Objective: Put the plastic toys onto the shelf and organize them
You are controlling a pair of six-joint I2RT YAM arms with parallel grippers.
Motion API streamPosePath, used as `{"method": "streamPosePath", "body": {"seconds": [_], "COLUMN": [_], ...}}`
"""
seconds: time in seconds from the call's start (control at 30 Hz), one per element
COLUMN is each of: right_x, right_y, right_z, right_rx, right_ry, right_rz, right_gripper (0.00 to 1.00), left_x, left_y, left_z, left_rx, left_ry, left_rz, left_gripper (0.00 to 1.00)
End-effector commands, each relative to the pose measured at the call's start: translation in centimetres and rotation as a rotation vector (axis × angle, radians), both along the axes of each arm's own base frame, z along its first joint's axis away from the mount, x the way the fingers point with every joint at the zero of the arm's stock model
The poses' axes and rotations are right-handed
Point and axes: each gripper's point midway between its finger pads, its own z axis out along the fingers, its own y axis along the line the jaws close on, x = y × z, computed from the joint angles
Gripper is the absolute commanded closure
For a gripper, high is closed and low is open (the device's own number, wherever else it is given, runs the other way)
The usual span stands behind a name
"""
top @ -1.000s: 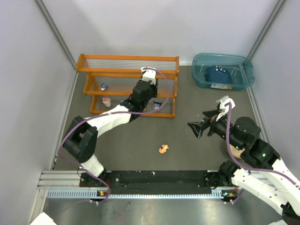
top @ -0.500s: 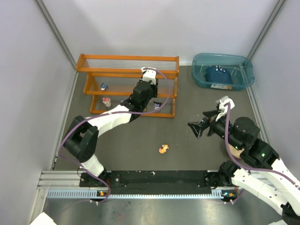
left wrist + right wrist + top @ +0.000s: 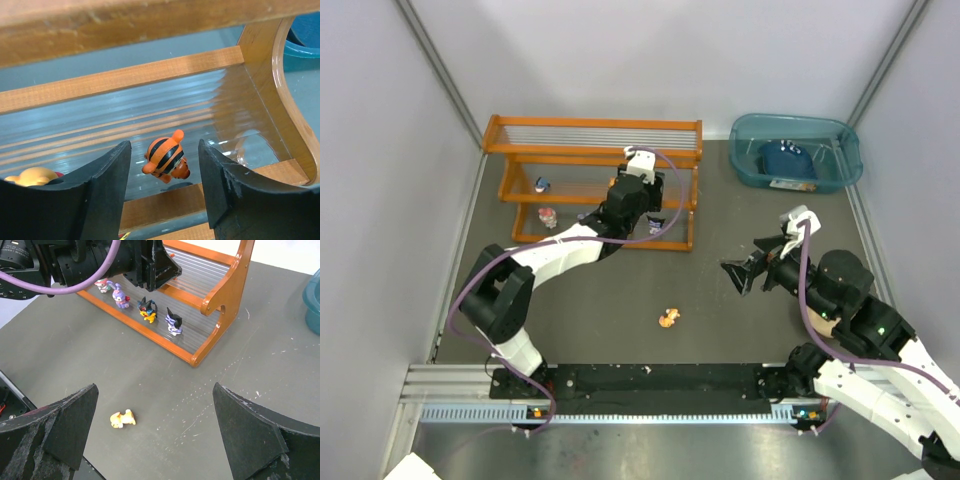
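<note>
Left gripper (image 3: 162,149) partly open inside the shelf (image 3: 590,125), striped tiger toy (image 3: 165,157) standing ungripped between the jaws on the middle tier. Yellow toy (image 3: 668,319) lies in front of the shelf, long axis slanted to it. Right gripper (image 3: 736,275), wide open and empty, is nearer.

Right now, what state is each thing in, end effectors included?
Shelf, upright.
Left end effector, open, gripping nothing.
Right end effector, open, empty, above the table.
Striped toy, on a tier between the left jaws, untouched.
Orange toy, lying on the table, not shelved.
Lowest-tier toys, four standing in a row.
Bin, holds a dark blue item.
</note>
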Motion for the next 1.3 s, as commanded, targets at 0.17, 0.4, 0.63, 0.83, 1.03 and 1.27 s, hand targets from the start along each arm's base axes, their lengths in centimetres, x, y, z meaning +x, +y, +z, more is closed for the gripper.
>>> {"method": "streamPosePath", "body": {"seconds": [0.17, 0.4, 0.63, 0.83, 1.03, 1.27], "right_x": [-0.1, -0.1, 0.0, 0.0, 0.1, 0.6], "right_y": [-0.1, 0.0, 0.0, 0.0, -0.2, 0.4], "right_z": [0.6, 0.6, 0.5, 0.6, 0.7, -0.3], "right_rx": [0.01, 0.01, 0.006, 0.009, 0.012, 0.008], "right_ry": [-0.031, -0.029, -0.028, -0.029, -0.03, 0.02], "right_rz": [0.0, 0.004, 0.004, 0.001, -0.011, -0.017], "right_gripper": [0.01, 0.01, 0.01, 0.01, 0.01, 0.01], "left_x": [0.5, 0.3, -0.5, -1.5, -2.9, -5.8], "left_y": [-0.4, 0.1, 0.1, 0.1, 0.4, 2.4], "left_z": [2.4, 3.7, 6.3, 8.8, 11.3, 13.2], "left_rx": [-0.049, -0.049, -0.093, -0.129, -0.144, -0.18], "left_ry": [-0.039, -0.056, -0.09, -0.12, -0.142, -0.131], "left_rz": [0.0, 0.012, -0.017, -0.052, -0.094, -0.09], "left_gripper": [0.31, 0.19, 0.07, 0.01, 0.01, 0.01]}}
